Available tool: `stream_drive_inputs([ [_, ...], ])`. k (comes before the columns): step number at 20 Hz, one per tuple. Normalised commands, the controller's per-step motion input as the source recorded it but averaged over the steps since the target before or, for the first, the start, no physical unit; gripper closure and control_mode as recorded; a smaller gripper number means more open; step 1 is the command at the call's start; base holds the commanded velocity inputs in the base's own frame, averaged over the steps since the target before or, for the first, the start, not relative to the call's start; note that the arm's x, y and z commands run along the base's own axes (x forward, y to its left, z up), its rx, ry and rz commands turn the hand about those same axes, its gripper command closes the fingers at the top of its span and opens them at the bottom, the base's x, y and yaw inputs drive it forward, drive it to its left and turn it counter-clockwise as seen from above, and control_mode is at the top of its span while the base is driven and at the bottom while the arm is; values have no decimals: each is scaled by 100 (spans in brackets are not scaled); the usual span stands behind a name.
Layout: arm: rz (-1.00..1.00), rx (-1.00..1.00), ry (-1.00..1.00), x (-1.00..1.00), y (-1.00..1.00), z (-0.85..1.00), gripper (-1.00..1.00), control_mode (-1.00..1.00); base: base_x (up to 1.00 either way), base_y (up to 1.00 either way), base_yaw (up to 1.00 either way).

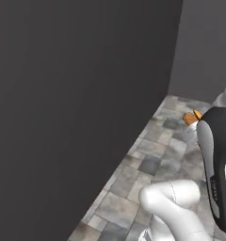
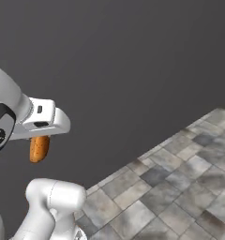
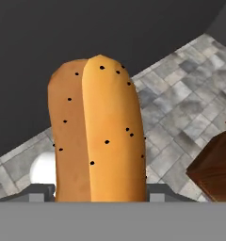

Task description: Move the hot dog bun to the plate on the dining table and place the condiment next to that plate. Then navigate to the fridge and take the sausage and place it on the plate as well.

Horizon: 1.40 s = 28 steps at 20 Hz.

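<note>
a dark grey wall (image 2: 133, 70) rises over the grey stone-tiled floor (image 2: 180, 187), above which the gripper (image 2: 39, 136) pinches the hot dog bun (image 3: 98, 132) between its fingers, the bun hanging clear in the air, a brown wooden corner (image 3: 213, 167) low beside it.

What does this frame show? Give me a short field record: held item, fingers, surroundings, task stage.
held item: hot dog bun, tan-orange with dark specks, hanging below the hand in the right base view
gripper: shut on the bun, its fingers at either side of the bun's near end
surroundings: dark grey wall; grey stone-tile floor; corner of a brown wooden piece at the right of the hand view
task stage: bun in hand, carried above the floor, not yet on a plate
</note>
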Motion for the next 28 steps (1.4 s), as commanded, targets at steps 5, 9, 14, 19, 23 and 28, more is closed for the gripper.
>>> stream_drive_inputs([
  [5, 0, 0, 0, 0, 0, 0, 100, 100, -62, -6, -65],
  [9, 0, 0, 0, 0, 0, 0, 100, 100, -30, -19, -60],
  [14, 0, 0, 0, 0, 0, 0, 100, 100, -2, -20, -55],
  [19, 0, 0, 0, 0, 0, 0, 100, 100, 21, -10, -50],
  [23, 0, 0, 0, 0, 0, 0, 100, 100, 41, -1, -47],
  [28, 0, 0, 0, 0, 0, 0, 100, 100, 66, 25, -38],
])
